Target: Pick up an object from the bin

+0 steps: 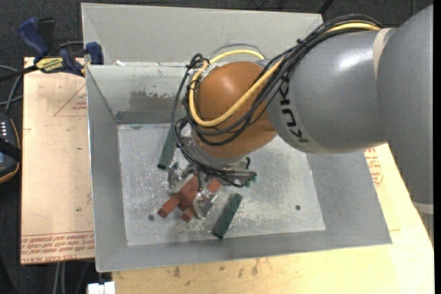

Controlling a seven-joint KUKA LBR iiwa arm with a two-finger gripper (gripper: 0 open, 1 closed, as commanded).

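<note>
Red-brown blocks (pixel 172 205) lie heaped just under the claw (pixel 193 191).

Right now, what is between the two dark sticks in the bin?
Camera view: the gripper and red-brown blocks lie between the upper dark stick and the lower dark stick.

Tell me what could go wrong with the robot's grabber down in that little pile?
The gripper sits low among reddish-brown rectangular blocks that lie crossed and touching, so it might lift two together or let one slip. The dark green flat bar lies close beside it and could get nudged or dragged along.
</note>
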